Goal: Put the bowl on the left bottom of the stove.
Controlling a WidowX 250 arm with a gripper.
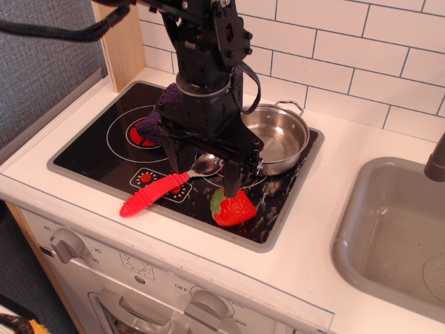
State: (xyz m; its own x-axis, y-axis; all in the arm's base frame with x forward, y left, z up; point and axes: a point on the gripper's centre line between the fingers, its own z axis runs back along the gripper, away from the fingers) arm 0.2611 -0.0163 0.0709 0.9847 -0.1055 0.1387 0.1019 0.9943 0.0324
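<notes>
The bowl point(278, 136), a shiny steel pot with small loop handles, sits upright on the back right part of the stove point(90, 149), a black cooktop with white circles and red burner marks. My gripper point(200, 167) hangs over the stove's middle, just left of the bowl. Its jaws stand wide apart with nothing held. The metal head of the red-handled spoon point(154, 195) lies on the glass between the fingers. The right fingertip point(231, 177) is just above the strawberry point(233, 207). The arm hides the bowl's left edge.
A purple object point(148, 125) lies on the left back burner, partly behind the gripper. A grey sink point(396, 236) and a dark faucet point(437, 163) are at the right. The tiled wall runs behind, a wooden post point(125, 42) stands back left, and knobs point(66, 243) line the front.
</notes>
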